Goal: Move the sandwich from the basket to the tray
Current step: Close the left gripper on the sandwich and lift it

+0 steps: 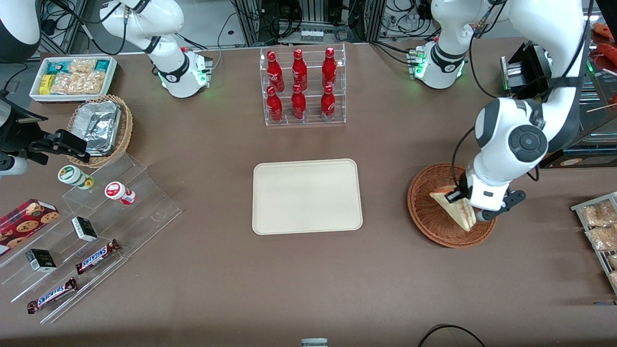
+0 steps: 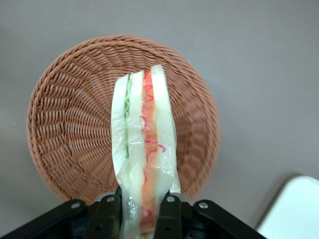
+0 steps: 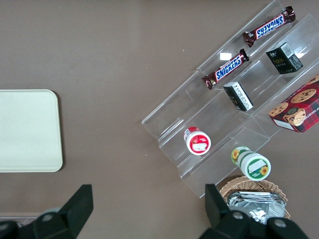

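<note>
My left gripper (image 1: 475,212) is shut on the sandwich (image 1: 455,205), a clear-wrapped pale wedge with red-orange and green filling. It holds the wedge by one end over the round reddish-brown wicker basket (image 1: 420,207). In the left wrist view the black fingers (image 2: 107,214) pinch the sandwich (image 2: 144,144) from both sides, cut edge up, with the basket (image 2: 65,124) below it. The cream tray (image 1: 306,196) lies flat and bare at the table's middle, toward the parked arm from the basket. A corner of the tray (image 2: 294,209) shows in the left wrist view.
A clear rack of red bottles (image 1: 301,86) stands farther from the front camera than the tray. A rack of snack packets (image 1: 600,226) sits at the working arm's end. Clear tiered shelves with candy bars and boxes (image 1: 91,236), a foil-filled tan basket (image 1: 101,127) and a white snack box (image 1: 72,77) lie toward the parked arm's end.
</note>
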You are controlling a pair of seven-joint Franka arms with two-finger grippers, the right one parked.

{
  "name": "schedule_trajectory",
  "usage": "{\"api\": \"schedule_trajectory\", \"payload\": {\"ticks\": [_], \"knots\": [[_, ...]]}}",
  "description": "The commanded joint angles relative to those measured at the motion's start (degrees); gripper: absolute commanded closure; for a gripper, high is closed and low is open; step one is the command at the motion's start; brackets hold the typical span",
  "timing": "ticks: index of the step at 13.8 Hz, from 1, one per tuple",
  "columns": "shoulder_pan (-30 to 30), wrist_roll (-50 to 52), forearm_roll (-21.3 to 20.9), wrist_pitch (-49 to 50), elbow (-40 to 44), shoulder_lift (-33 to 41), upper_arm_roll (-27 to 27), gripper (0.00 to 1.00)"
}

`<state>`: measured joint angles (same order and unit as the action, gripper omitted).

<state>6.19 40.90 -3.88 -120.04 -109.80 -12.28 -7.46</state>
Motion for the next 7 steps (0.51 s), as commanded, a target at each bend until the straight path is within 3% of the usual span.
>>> {"api": "schedule_trajectory", "payload": {"ticks": [1, 7], "knots": [[5.4, 1.8, -1.6, 7.1, 8.3, -2.4, 0.2, 0.75], [16.8, 3.0, -1.2, 8.1, 11.2, -4.7, 0.1, 0.75]]}}
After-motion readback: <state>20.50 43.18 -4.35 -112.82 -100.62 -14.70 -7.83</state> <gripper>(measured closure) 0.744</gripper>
